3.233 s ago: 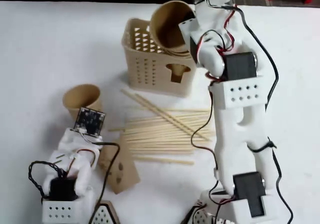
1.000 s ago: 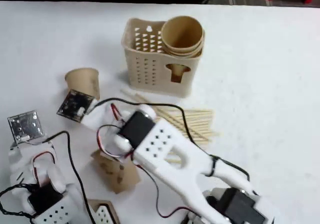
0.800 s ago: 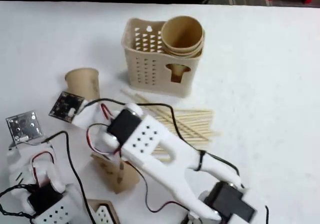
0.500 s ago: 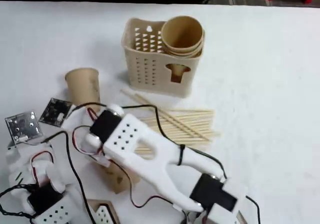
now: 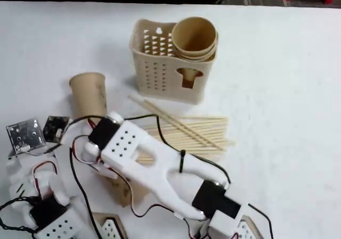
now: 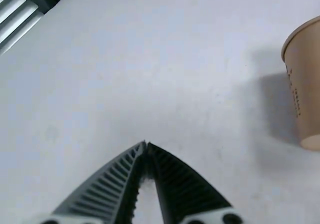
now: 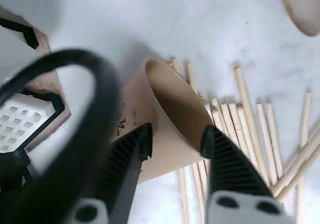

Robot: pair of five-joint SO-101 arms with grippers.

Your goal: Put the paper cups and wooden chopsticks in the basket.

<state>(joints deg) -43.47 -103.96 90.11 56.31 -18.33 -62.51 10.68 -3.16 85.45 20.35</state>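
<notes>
Done: a stack of nested brown paper cups (image 5: 194, 36) is seen standing at one end of the cream perforated plastic basket (image 5: 160, 68); no chopsticks can be made out inside it
Cups left: a brown paper cup (image 5: 88, 92) lies on its side on the white table (image 5: 287, 90), well apart from the basket; a lying brown paper cup (image 7: 165, 109) is tipped on its side at the edge of the chopstick pile
Chopsticks left: the pale wooden chopsticks (image 5: 186, 135) are spread flat on the table just in front of the basket; none is held
Right claw: the right gripper (image 7: 177, 141) is held wide open, one finger at each side of the lying cup; nothing is clamped
Left claw: the left gripper (image 6: 146, 149) is closed tip to tip on nothing, over bare table, the other lying cup off to one side
Progress: the cup part is judged partly done; two cups and the whole pile of chopsticks are judged to remain
</notes>
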